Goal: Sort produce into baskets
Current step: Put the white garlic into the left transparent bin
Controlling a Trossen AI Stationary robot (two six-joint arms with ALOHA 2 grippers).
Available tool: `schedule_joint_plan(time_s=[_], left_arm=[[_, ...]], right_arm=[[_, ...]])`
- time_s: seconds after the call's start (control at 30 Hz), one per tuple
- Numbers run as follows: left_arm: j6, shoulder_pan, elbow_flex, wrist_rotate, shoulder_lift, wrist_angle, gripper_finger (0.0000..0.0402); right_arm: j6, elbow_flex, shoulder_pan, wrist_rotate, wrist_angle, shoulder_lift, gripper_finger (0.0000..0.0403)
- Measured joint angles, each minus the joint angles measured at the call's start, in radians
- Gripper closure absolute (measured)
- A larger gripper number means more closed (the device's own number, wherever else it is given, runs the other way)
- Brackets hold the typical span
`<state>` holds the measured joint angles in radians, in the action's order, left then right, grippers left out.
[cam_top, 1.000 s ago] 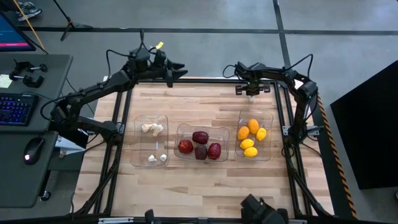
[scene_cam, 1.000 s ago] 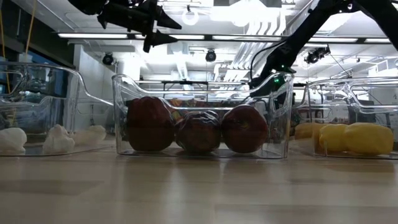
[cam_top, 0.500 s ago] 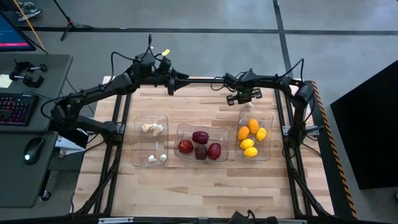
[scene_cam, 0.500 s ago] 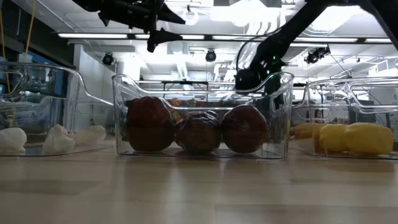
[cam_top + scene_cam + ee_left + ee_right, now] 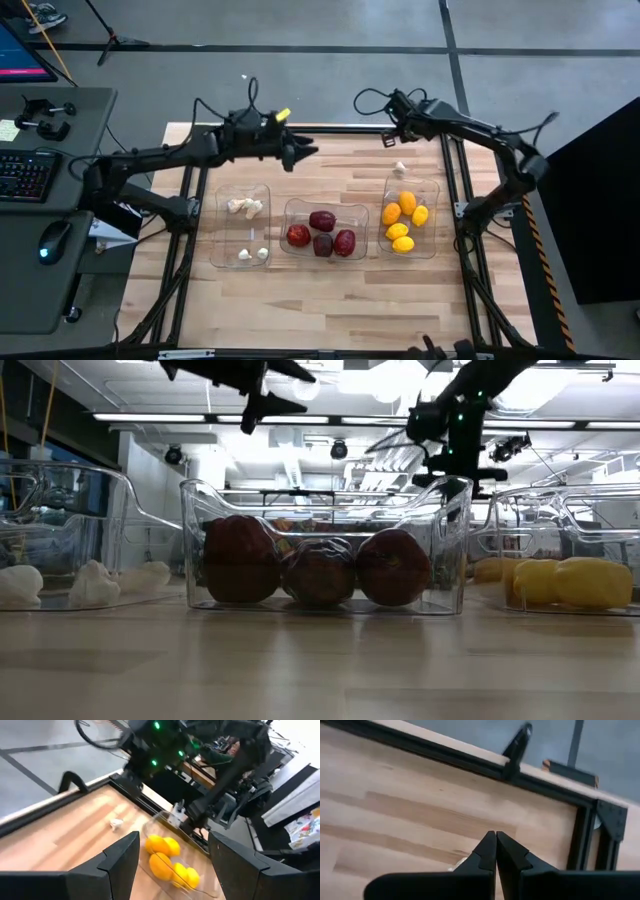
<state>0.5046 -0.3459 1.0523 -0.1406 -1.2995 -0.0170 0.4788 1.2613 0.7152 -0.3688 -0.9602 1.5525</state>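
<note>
Three clear baskets stand in a row mid-table: the left one (image 5: 242, 228) holds white garlic-like pieces, the middle one (image 5: 325, 230) dark red produce, the right one (image 5: 408, 216) yellow and orange pieces. One small white piece (image 5: 400, 167) lies on the bare table just beyond the right basket, also in the left wrist view (image 5: 116, 823). My right gripper (image 5: 393, 137) hangs shut above the table's far edge, beyond that piece, holding nothing (image 5: 496, 851). My left gripper (image 5: 303, 153) stands open and empty (image 5: 172, 842), high over the far middle of the table, pointing toward the right basket.
A black frame rail (image 5: 340, 129) runs along the table's far edge and down both sides. Bare wood lies in front of the baskets (image 5: 320, 300). A desk with keyboard and mouse (image 5: 40, 200) stands off the table's left.
My left gripper has swung toward the table's front, away from the far edge, staying open. My right gripper has risen from the table near the right basket's far end and tipped, still shut. The small white piece now shows on the table where it stood.
</note>
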Motion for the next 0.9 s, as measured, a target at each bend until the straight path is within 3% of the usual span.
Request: schedule_joint_plan(time_s=[0.33, 0.7, 0.9], left_arm=[[0.027, 0.174, 0.0, 0.184, 0.0, 0.005, 0.0179], [-0.085, 0.119, 0.0, 0.19, 0.124, 0.087, 0.0179], [-0.174, 0.043, 0.0, 0.162, 0.17, 0.095, 0.0179]], right_arm=[[-0.059, -0.005, -0.039, 0.021, 0.026, -0.039, 0.0403], [0.162, -0.328, -0.123, 0.156, 0.175, -0.163, 0.0403], [0.306, -0.395, -0.179, 0.183, 0.177, -0.245, 0.0403]])
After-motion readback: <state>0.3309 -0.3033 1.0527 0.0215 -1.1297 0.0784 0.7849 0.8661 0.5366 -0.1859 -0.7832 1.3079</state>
